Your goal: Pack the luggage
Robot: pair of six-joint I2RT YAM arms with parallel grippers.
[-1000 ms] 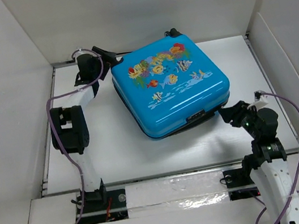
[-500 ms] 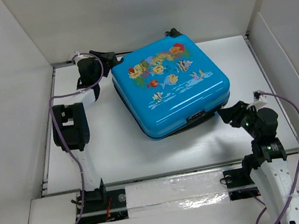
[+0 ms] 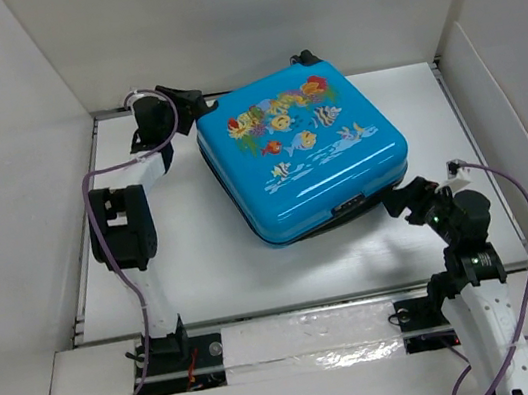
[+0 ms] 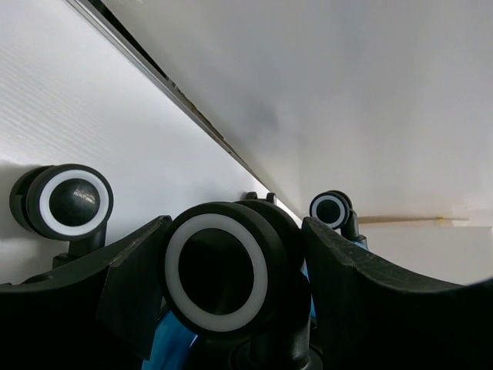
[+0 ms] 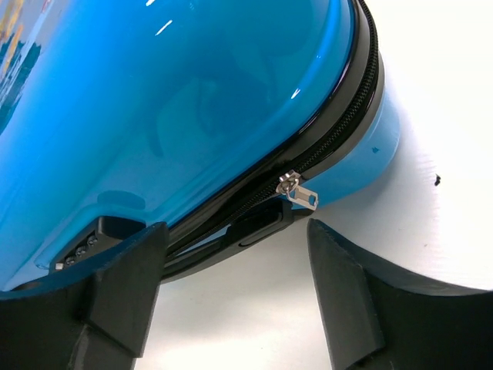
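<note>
The luggage [image 3: 302, 151], a bright-blue fish-print suitcase, lies flat and closed in the middle of the white table [image 3: 203, 258]. My left gripper [image 3: 189, 100] is at its back left corner. In the left wrist view the gripper [image 4: 235, 231] is closed on a black white-ringed wheel [image 4: 219, 266]. My right gripper [image 3: 394, 201] is at the front right corner. In the right wrist view it [image 5: 235, 254] is open and empty, facing the black zipper seam and the silver zipper pull [image 5: 299, 190] just above the gap.
White walls [image 3: 244, 18] enclose the table on three sides. Two more suitcase wheels show in the left wrist view [image 4: 69, 202] [image 4: 331, 210]. A combination lock [image 5: 77, 250] sits on the suitcase edge by my right gripper's left finger.
The right gripper has opened wider at the suitcase's front right corner. The left gripper shifted a little at the back left corner. The suitcase has not moved.
</note>
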